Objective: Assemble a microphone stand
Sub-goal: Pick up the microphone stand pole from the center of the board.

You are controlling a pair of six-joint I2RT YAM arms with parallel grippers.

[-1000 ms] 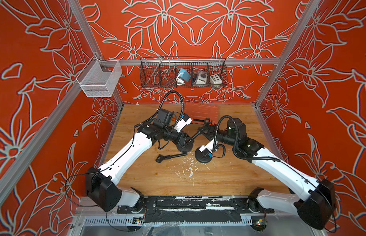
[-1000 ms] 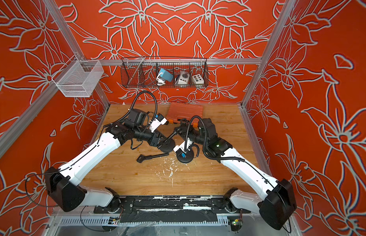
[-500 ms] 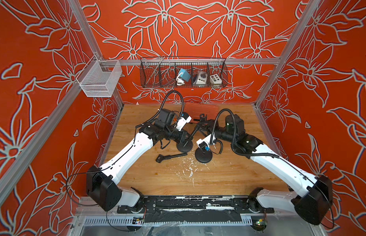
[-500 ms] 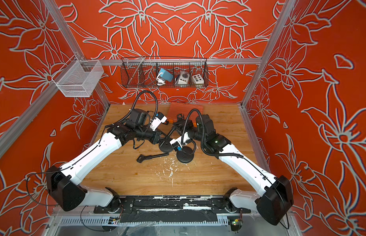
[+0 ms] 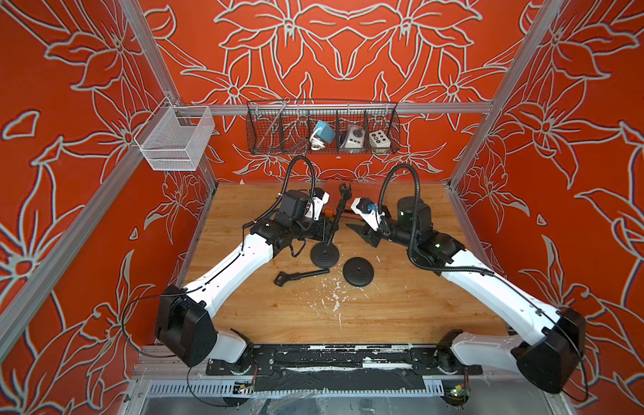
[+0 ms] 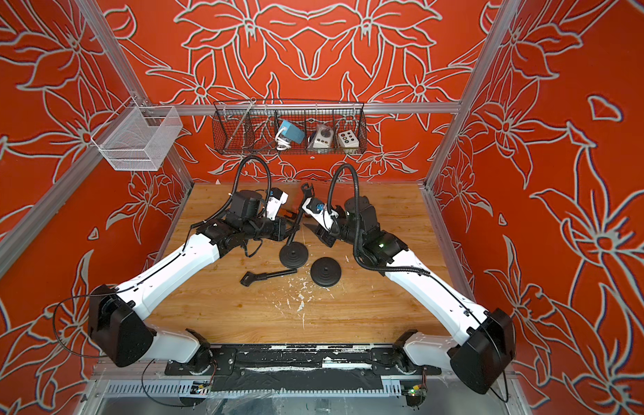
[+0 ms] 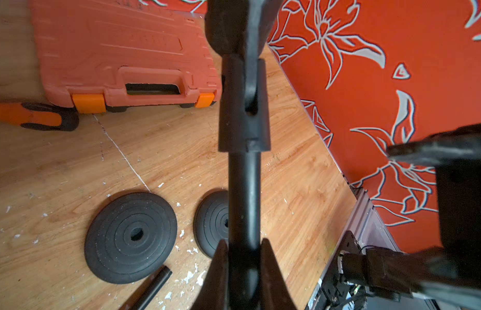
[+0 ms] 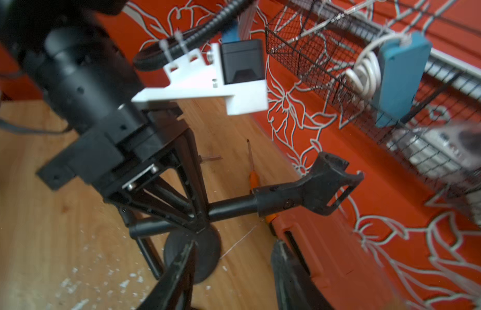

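**1. Left gripper (image 7: 244, 257).** The jaws are pressed together on the pole (image 5: 337, 213), pinching it near the middle of the shaft. A second ago these jaws stood partly apart beside the pole. They have since closed on it.

**2. Right gripper (image 5: 360, 231).** The jaws are spread, with nothing between them. A second ago this gripper was at the upper part of the pole with its jaws nearly together. It has since opened, risen and pulled back. It now sits clear of the pole, across from my left jaws, with its tips pointing toward the shaft.

**3. Location of the work.**
- The pole runs up through my left jaws at a tilt.
- The clip (image 5: 344, 188) is above the left jaws, at the pole's top end.
- The base (image 5: 324, 254) rests on the table directly below the left jaws, and the pole's foot hangs in the air, clear of it.
- The foot is not yet seated in the socket.

**4. Meaning for the task.**
- The hold on the pole has passed from right to left.
- As I judge it, the left gripper now acts as the steady and the right gripper is free for the next operation. That may be guiding the shaft home or fetching another part.
- The first stand's pole is not yet in a base.

**5. Remaining parts.** A second base (image 5: 358, 271) lies flat just beside the first, below my right jaws. A second pole (image 5: 299, 276) lies on its side below my left jaws. The two are not joined.

**6. Caution.** The pole leans. If the left jaws release before seating is confirmed, the pole may fall.
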